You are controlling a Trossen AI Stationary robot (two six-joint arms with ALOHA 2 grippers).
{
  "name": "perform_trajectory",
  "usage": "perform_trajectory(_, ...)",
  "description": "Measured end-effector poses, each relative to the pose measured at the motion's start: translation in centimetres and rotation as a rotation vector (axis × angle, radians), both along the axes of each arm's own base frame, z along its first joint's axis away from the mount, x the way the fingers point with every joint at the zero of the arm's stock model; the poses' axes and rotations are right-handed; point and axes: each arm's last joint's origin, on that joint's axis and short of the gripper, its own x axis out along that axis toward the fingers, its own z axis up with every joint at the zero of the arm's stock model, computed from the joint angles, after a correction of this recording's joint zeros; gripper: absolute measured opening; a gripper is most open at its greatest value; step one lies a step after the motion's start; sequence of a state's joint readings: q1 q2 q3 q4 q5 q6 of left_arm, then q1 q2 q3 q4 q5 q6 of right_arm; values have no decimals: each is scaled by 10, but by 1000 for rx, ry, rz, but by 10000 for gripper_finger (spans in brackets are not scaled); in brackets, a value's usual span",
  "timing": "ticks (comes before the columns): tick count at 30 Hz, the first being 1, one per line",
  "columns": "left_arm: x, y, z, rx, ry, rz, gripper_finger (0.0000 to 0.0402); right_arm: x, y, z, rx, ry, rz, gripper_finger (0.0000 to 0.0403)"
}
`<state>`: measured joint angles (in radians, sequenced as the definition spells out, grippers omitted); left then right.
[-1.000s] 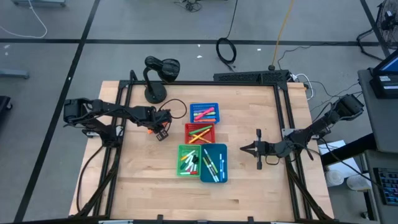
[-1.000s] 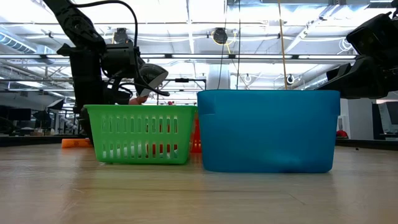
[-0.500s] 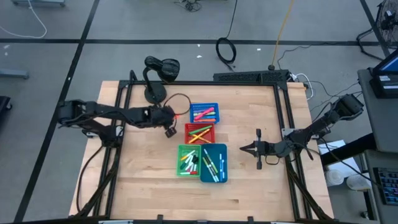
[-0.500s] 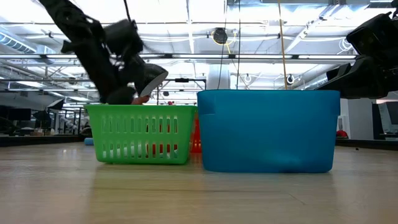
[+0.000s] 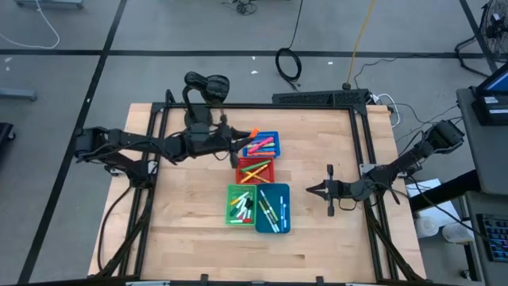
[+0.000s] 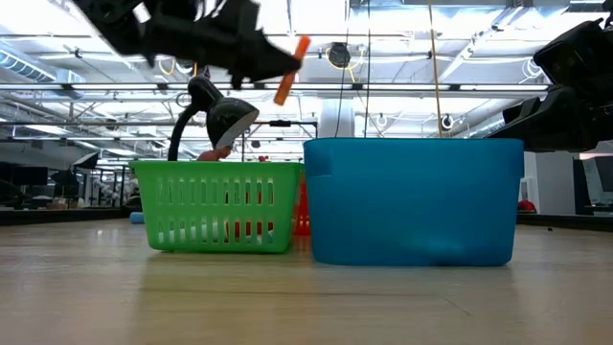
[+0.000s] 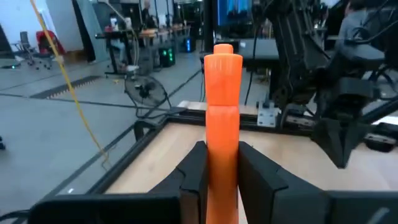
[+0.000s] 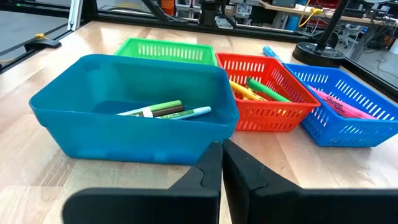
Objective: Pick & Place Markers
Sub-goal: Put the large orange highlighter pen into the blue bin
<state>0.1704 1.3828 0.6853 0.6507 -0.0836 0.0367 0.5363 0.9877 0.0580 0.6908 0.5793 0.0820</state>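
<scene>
My left gripper [image 5: 238, 141] is raised above the table at the left edge of the blue basket [image 5: 268, 151], shut on an orange marker [image 5: 252, 133], which also shows in the low view [image 6: 290, 69] and the left wrist view [image 7: 222, 93]. Pink markers lie in the blue basket. Orange, yellow and green ones lie in the red basket [image 5: 255, 169]. More markers lie in the green basket [image 5: 241, 205] and the teal bin [image 5: 273, 208]. My right gripper [image 5: 313, 190] waits shut, right of the teal bin [image 8: 124, 106]. My left gripper pinches the orange marker by its rear part [image 7: 222, 163] between the two fingers [image 7: 194, 169]. The fingers come from the table's left and lie across the marker. The marker is lifted clear, and its free end [image 7: 222, 53] sticks out past the fingertips, tilted in the low view.
A black gooseneck stand [image 5: 198, 99] sits on the far left of the table, just behind my left arm. A black frame [image 5: 361, 143] runs along the table's edges. Bare wood [image 5: 182, 214] lies left of and nearer than the baskets.
My left gripper has risen and moved toward the table's right and far edge, from the bare wood left of the red basket to the blue basket's left edge. It has stayed shut on the orange marker and carried it higher.
</scene>
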Motion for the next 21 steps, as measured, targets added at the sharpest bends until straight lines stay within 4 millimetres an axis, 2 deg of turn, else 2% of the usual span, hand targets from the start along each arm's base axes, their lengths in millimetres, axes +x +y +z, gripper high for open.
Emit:
perform_trajectory(5, 27, 4, 16, 7, 218, 30, 64, 0, 0, 0, -11, -4, 1, 0)
perform_trajectory(9, 49, 12, 9, 8, 394, 44, 64, 0, 0, 1, -8, -6, 1, 0)
perform_trajectory(12, 64, 20, -6, 15, 480, 49, 64, 0, 0, 1, -5, -5, 1, 0)
perform_trajectory(16, 83, 35, -37, -11, 564, 55, 64, 0, 0, 1, -7, -4, 2, 0)
perform_trajectory(21, 97, 47, -70, -61, 638, 48, 71, 0, 0, 0, -9, -2, 4, 0)
